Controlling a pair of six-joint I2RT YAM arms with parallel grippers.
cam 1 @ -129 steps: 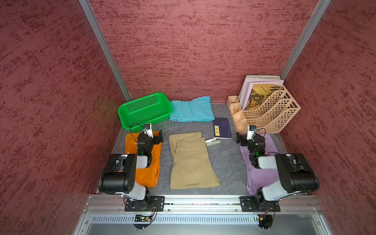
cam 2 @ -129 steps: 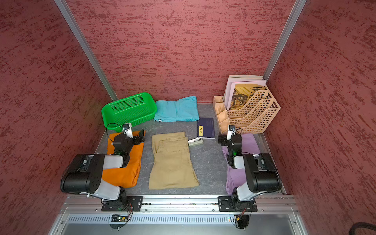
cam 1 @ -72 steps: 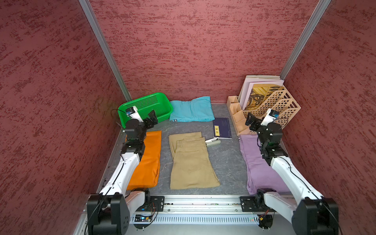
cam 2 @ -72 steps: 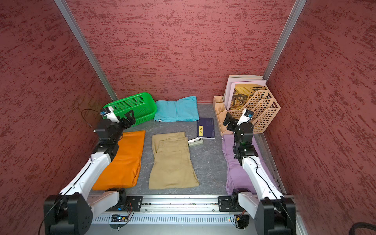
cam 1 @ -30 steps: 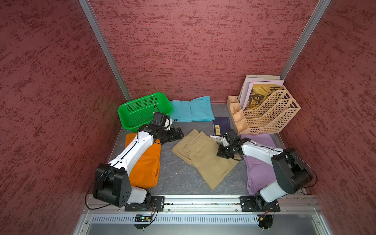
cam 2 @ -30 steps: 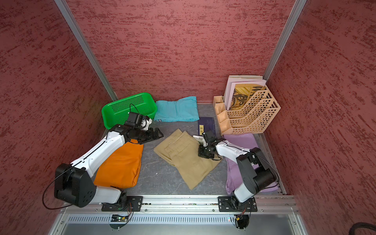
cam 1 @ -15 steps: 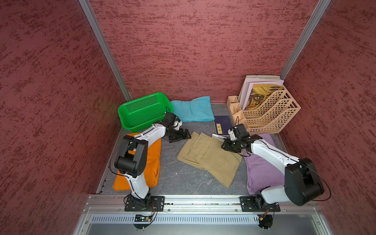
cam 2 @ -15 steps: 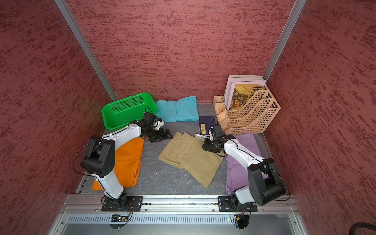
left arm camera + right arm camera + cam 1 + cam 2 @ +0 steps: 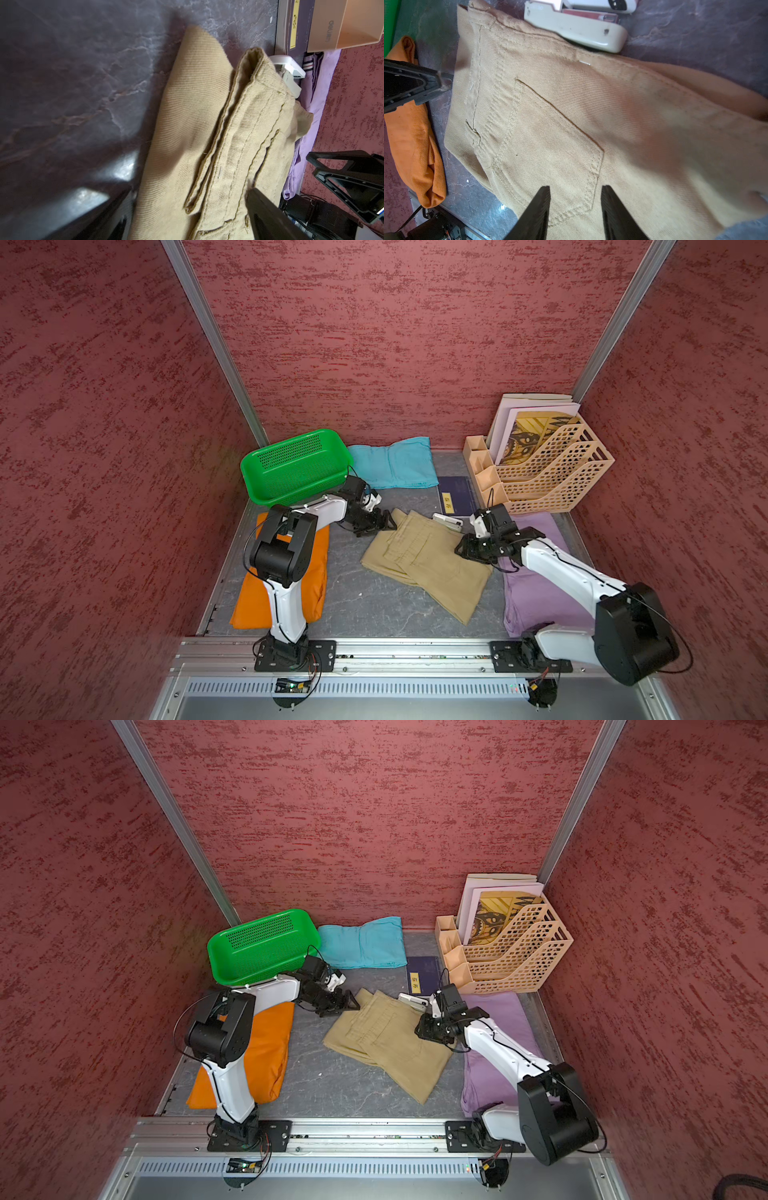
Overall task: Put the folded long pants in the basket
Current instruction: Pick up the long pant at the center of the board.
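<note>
In both top views the khaki folded long pants [image 9: 428,560] [image 9: 386,1038] lie slanted mid-table. My left gripper [image 9: 384,523] [image 9: 348,1005] stands open at their waistband corner; in the left wrist view its jaws [image 9: 190,189] straddle the khaki edge [image 9: 197,124], one finger on the table. My right gripper [image 9: 462,549] [image 9: 420,1029] hovers open over the pants' right side, with the pocket seam between its tips [image 9: 575,187]. The green basket [image 9: 291,452] [image 9: 257,936] stands empty at the back left. Teal [image 9: 392,462] and orange pants lie flat beside it, lilac ones at the right.
A white stapler [image 9: 448,521] [image 9: 575,27] touches the khaki pants' far edge. A dark blue book [image 9: 457,493] lies behind it. The beige file rack [image 9: 552,472] holds papers at the back right. Red walls close in three sides.
Both arms have come out from rest to the khaki pants, which now lie turned diagonally. In the last half second the left gripper slid onto the waistband corner and the right shifted a little above the cloth.
</note>
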